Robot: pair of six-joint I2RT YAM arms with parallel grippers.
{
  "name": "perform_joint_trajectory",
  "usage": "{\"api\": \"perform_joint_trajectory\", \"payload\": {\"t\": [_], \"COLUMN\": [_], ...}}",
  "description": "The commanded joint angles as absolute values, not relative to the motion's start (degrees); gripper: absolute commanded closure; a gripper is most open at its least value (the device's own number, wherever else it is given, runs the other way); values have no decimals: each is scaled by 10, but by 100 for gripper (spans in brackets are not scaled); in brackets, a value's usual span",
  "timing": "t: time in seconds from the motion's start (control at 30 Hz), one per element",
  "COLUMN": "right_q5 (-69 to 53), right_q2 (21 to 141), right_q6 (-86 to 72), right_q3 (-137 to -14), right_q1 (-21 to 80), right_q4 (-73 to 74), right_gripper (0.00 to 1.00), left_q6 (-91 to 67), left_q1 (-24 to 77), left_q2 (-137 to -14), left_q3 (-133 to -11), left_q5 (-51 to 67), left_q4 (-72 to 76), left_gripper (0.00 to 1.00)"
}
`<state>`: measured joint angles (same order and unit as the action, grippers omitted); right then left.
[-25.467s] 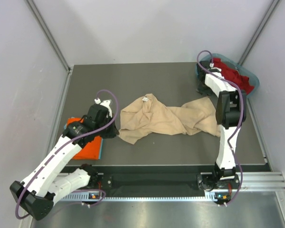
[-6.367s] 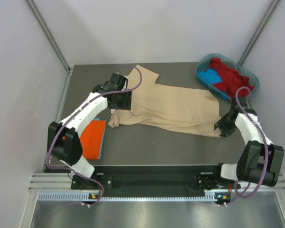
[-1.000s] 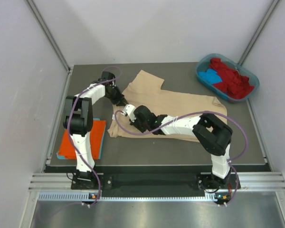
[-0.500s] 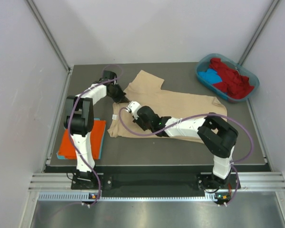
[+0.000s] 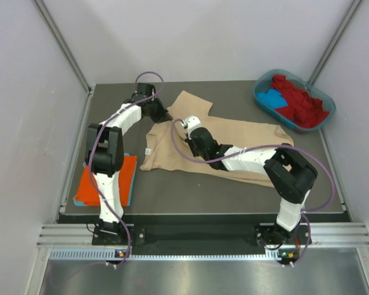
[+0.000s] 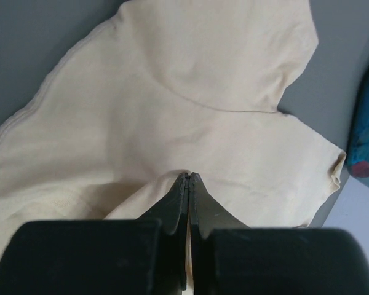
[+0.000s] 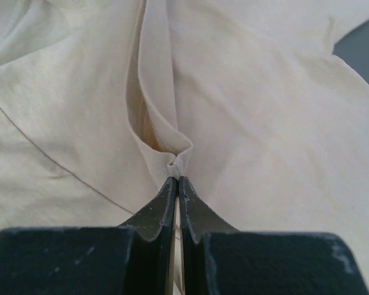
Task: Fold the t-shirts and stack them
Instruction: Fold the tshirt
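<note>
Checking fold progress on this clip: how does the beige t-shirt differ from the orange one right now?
The beige t-shirt lies spread out across the middle of the table; the orange t-shirt is a compact folded rectangle near the left edge. The left claw and right claw are each shut on the beige one's fabric; neither touches the orange one. Both lie on the table.

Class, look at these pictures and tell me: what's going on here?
Two robot arms are working on a beige t-shirt spread on the table. The left hand and the right hand are each shut on a pinch of its cloth, so a fold seems under way. A folded orange t-shirt lies at the left edge. A red t-shirt and a blue t-shirt sit in the teal tub.
</note>
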<state>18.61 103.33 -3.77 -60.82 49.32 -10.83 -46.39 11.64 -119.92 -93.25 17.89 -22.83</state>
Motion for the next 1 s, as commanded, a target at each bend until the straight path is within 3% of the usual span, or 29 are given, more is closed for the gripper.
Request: {"api": "perform_joint_trajectory", "payload": {"t": [0.0,0.33,0.97], "right_q5": [193,233,328], "right_q2": [1011,1017,1013], "right_q6": [-70,-90,-149], "right_q3": [-606,-617,-614], "right_q1": [479,473,463], "right_q4": [-134,-126,-135], "right_gripper": [100,100,100], "left_q6": [-467,-437,-401], "left_q1": [123,134,138], "left_q2": [-1218,-1272,-1277], "left_q3": [-967,-1041,-1057], "left_q5": [164,120,38], "left_q4": [-183,-240,-291], "left_gripper": [100,100,100]}}
